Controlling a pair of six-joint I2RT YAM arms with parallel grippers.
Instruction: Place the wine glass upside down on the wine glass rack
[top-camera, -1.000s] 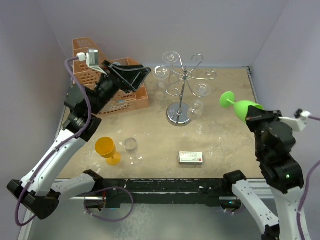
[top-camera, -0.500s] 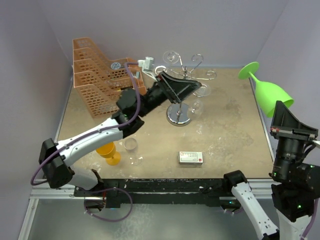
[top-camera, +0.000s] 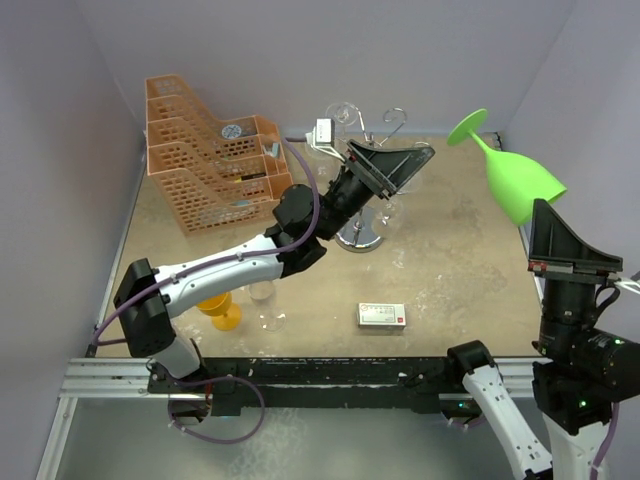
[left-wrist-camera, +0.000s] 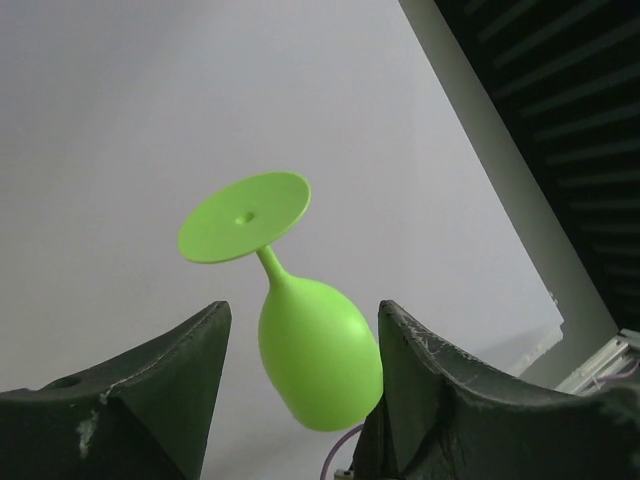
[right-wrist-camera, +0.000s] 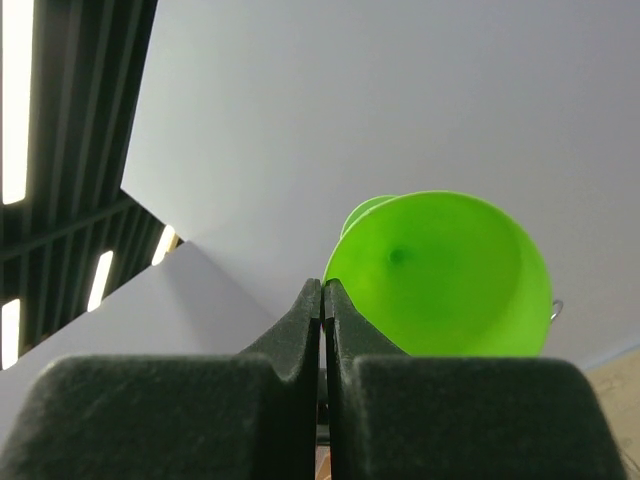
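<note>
The green wine glass (top-camera: 515, 185) is held high over the table's right edge, tilted, foot up and to the left. My right gripper (top-camera: 541, 208) is shut on its rim; in the right wrist view the fingers (right-wrist-camera: 322, 288) pinch the rim and the bowl's inside (right-wrist-camera: 440, 275) shows right of centre. The chrome wine glass rack (top-camera: 360, 236) stands at the back middle, partly hidden by my left gripper (top-camera: 420, 155). That gripper is open and empty in front of the rack's arms, pointing right. In the left wrist view the green glass (left-wrist-camera: 315, 360) shows between the open fingers (left-wrist-camera: 303, 306), farther off.
An orange lattice basket (top-camera: 210, 165) stands at the back left. An orange goblet (top-camera: 212, 296) and a clear glass (top-camera: 262, 292) stand at the front left. A small white box (top-camera: 381, 315) lies at the front middle.
My left arm swung right from the basket to the rack. My right arm lifted the green glass, turned its foot upward, then shifted it slightly left.
</note>
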